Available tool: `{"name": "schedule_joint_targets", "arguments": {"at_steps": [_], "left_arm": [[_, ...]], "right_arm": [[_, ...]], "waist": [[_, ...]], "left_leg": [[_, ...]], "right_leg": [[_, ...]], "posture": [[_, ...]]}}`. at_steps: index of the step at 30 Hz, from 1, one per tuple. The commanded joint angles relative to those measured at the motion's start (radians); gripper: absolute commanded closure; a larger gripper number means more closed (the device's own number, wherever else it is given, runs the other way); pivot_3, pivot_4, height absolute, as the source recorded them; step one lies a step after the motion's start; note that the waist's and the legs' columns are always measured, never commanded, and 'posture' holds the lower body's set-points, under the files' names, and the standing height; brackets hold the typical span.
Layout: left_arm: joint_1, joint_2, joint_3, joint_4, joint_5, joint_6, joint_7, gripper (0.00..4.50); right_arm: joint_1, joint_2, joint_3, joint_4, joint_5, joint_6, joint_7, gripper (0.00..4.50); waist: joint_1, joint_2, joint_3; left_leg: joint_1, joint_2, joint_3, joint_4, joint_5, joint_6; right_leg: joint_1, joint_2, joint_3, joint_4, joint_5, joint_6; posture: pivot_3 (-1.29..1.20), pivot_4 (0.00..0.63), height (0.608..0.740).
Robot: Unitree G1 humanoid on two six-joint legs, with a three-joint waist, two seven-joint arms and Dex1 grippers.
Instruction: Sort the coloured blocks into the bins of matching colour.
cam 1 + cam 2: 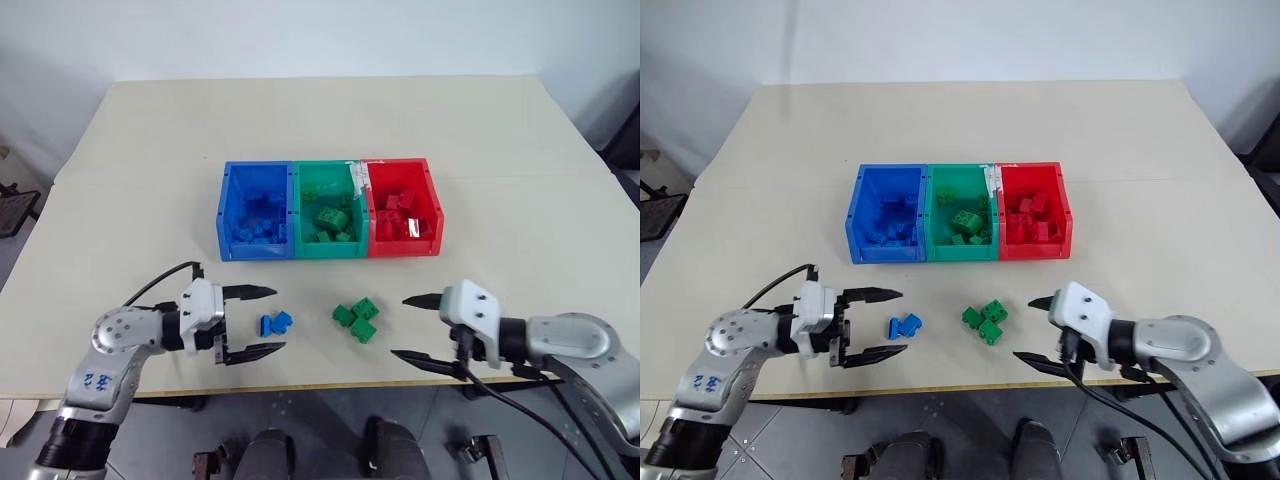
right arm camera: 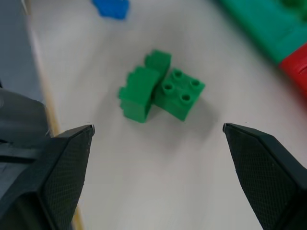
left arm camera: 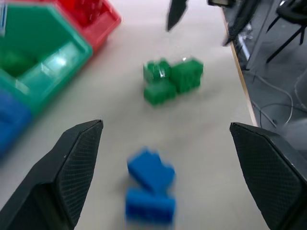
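Beige table [image 1: 500,160], both jaws wide open, empty, blue blocks [image 3: 149,189] blurred, bins [image 3: 43,52] cut off

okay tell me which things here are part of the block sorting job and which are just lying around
Part of the job:
- blue blocks loose on the table
- green blocks loose on the table
- blue bin, green bin, red bin, each already holding blocks
- left gripper and right gripper, both open, empty

Just lying about:
- table
- cables by the right arm
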State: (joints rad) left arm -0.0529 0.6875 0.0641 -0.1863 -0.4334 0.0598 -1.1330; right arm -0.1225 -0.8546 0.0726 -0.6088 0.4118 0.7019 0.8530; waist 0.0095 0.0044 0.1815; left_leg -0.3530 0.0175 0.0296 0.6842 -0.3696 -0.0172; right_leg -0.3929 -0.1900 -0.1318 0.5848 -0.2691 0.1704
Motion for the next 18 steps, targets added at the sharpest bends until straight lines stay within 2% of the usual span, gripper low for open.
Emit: {"name": "schedule_joint_targets", "arguments": {"at_steps": [1, 3, 6, 15, 18], "left_arm": [[0.021, 0.015, 0.035, -0.055, -0.021, -0.014, -0.002, 0.00], [0.025, 0.014, 0.044, -0.061, -0.020, -0.010, 0.010, 0.00], [0.033, 0.004, 0.057, -0.079, -0.036, 0.013, 0.035, 0.00], [0.092, 0.001, 0.097, -0.124, -0.041, 0.023, 0.075, 0.00], [0.104, -0.031, 0.132, -0.138, -0.074, 0.023, 0.111, 0.00]], "right_arm": [[-0.034, 0.018, 0.080, -0.025, -0.021, 0.046, -0.024, 0.02], [-0.061, 0.046, 0.115, -0.009, -0.030, 0.054, -0.041, 0.02], [-0.089, 0.078, 0.157, 0.010, -0.045, 0.069, -0.059, 0.55], [-0.112, 0.108, 0.178, 0.029, -0.051, 0.106, -0.083, 3.53], [-0.107, 0.086, 0.115, 0.007, 0.022, 0.058, 0.004, 3.65]], "waist": [[0.011, 0.000, 0.000], [0.015, 0.000, 0.000], [0.014, 0.000, 0.000], [0.012, 0.000, 0.000], [0.014, 0.000, 0.000]], "left_leg": [[0.000, 0.000, 0.000, 0.000, 0.000, 0.000], [0.000, 0.000, 0.000, 0.000, 0.000, 0.000], [0.000, 0.000, 0.000, 0.001, 0.000, 0.000], [0.000, 0.000, 0.000, 0.001, 0.000, 0.000], [0.000, 0.000, 0.000, 0.001, 0.000, 0.000]], "right_leg": [[0.000, 0.000, 0.000, 0.000, 0.000, 0.000], [0.000, 0.000, 0.000, 0.000, 0.000, 0.000], [0.000, 0.000, 0.000, 0.000, 0.000, 0.000], [0.000, 0.000, 0.000, 0.000, 0.000, 0.000], [0.000, 0.000, 0.000, 0.000, 0.000, 0.000]], "posture": [[0.00, 0.150, 0.740], [0.00, 0.150, 0.740], [0.00, 0.150, 0.740], [0.00, 0.150, 0.740], [0.00, 0.150, 0.740]]}}
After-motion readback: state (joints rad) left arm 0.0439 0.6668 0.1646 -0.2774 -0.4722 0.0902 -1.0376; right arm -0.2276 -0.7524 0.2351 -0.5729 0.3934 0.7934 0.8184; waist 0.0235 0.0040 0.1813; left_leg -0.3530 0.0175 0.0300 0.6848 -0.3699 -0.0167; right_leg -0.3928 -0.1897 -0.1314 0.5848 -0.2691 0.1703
